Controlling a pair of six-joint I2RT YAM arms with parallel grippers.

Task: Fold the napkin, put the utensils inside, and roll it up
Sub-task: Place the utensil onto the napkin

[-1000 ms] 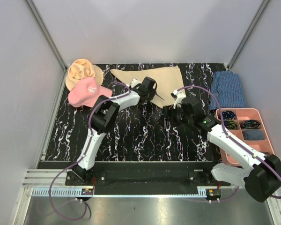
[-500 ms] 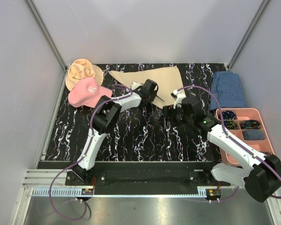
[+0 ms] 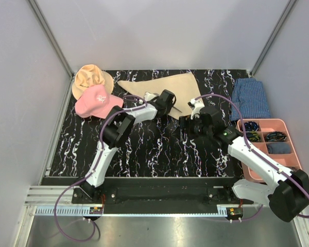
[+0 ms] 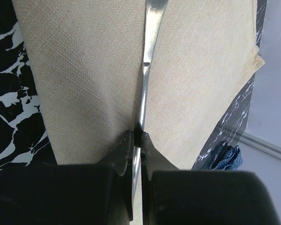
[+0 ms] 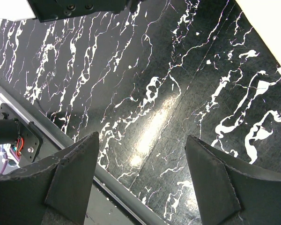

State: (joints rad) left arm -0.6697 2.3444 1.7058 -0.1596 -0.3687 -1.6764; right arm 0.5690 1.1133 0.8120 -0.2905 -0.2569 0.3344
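Observation:
The beige napkin (image 3: 165,86) lies folded into a triangle at the back of the black marbled table (image 3: 144,144). My left gripper (image 3: 169,101) is over its near edge, shut on a thin grey metal utensil (image 3: 176,108). In the left wrist view the utensil (image 4: 147,56) runs forward from my gripper (image 4: 137,137) across the napkin (image 4: 84,75). My right gripper (image 3: 183,128) hangs open and empty over bare table just in front of the napkin; its view shows only the tabletop (image 5: 145,84) between its fingertips (image 5: 84,154). No other utensils show.
A tan floppy hat (image 3: 90,77) and a pink cap (image 3: 97,101) lie at the back left. A blue checked cloth (image 3: 251,98) lies at the back right, with a pink compartment tray (image 3: 287,149) of small items in front of it.
My left gripper has shifted slightly right and nearer with the utensil. The napkin's left point has shifted a little left. The right arm has barely moved.

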